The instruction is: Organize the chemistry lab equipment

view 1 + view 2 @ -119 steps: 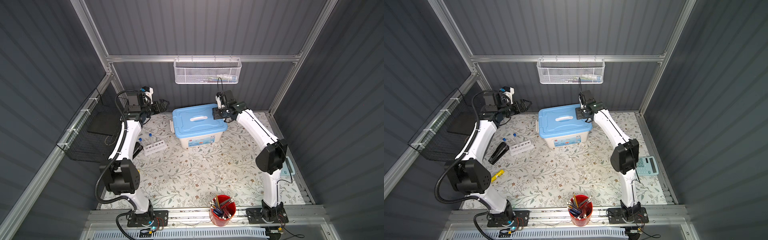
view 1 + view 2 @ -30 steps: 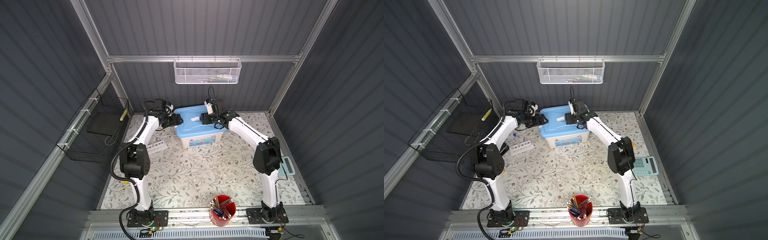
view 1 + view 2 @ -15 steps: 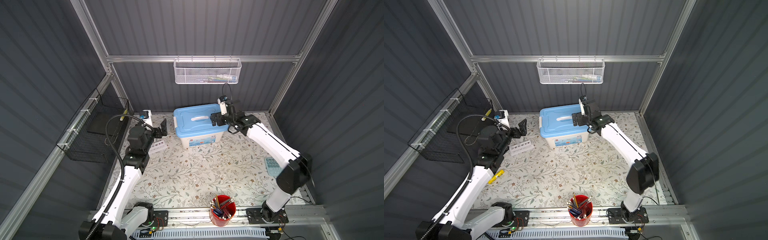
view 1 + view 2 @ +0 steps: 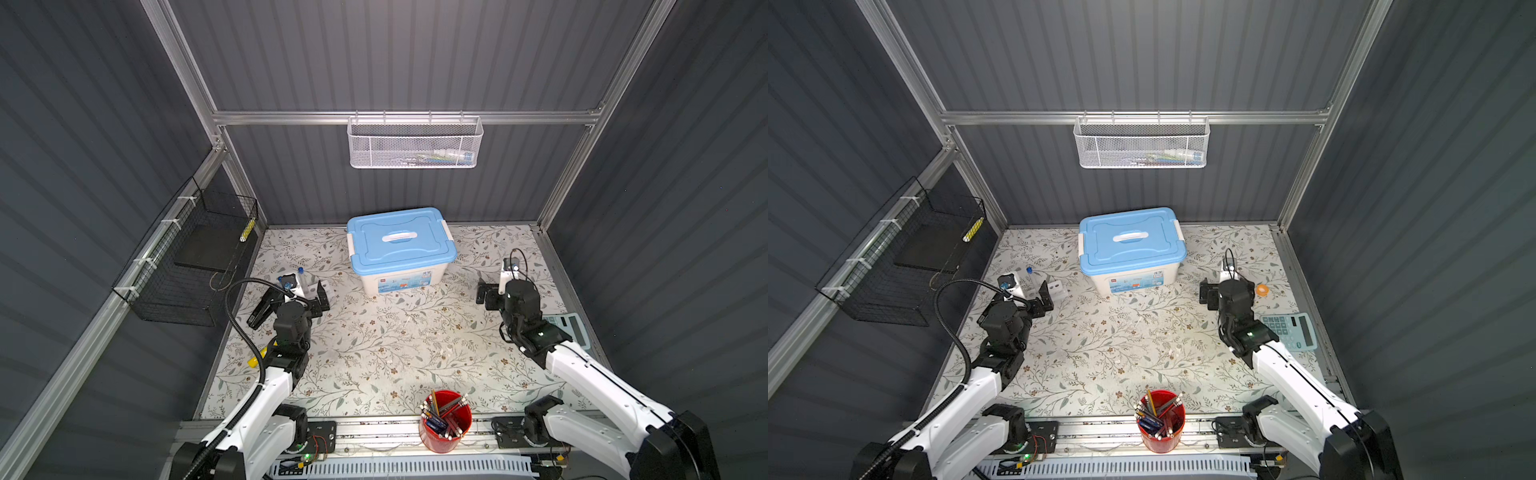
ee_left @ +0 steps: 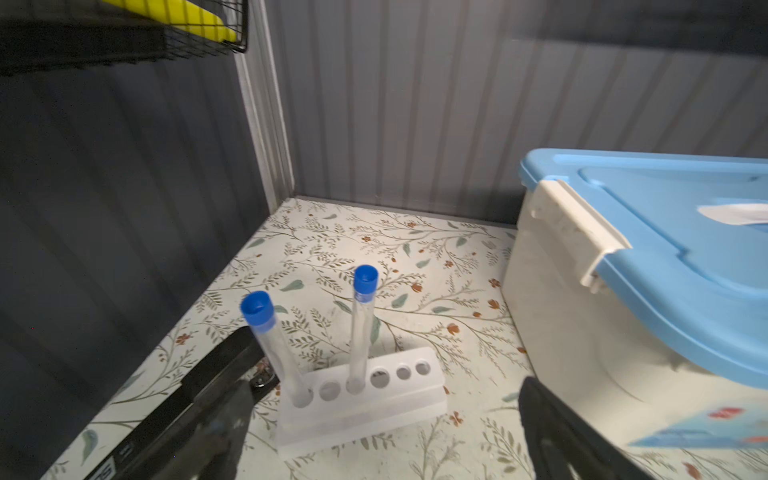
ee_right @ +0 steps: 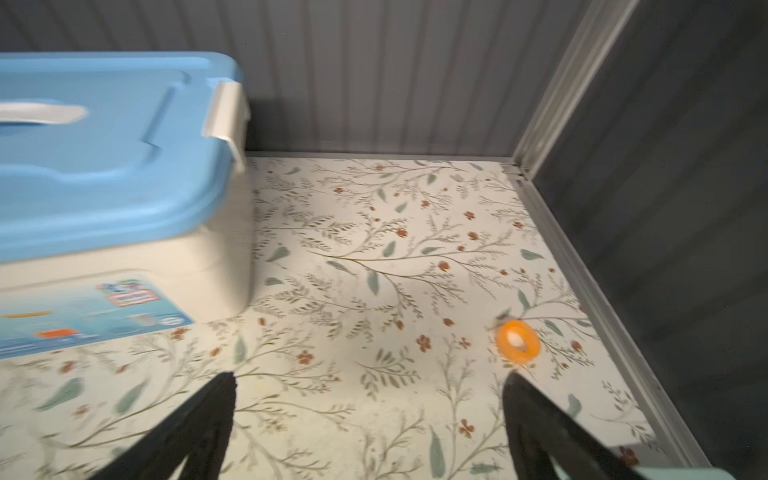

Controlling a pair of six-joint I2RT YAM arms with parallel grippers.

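- as its two fingers stand spread wide and empty, the left gripper (image 5: pixel 382 390) faces one white rack (image 5: pixel 374 401) on the floral table (image 6: pixel 374 270).
- two blue-capped tubes (image 5: pixel 360 328) stand upright in the rack's six holes; four holes are empty.
- the right gripper (image 6: pixel 370 382) is likewise splayed, holding nothing, with one orange ring (image 6: pixel 518 341) near a fingertip.
- one blue-lidded box (image 4: pixel 401 245) sits at the back between the arms.
- one red cup of pencils (image 4: pixel 444 424) stands at the front edge.
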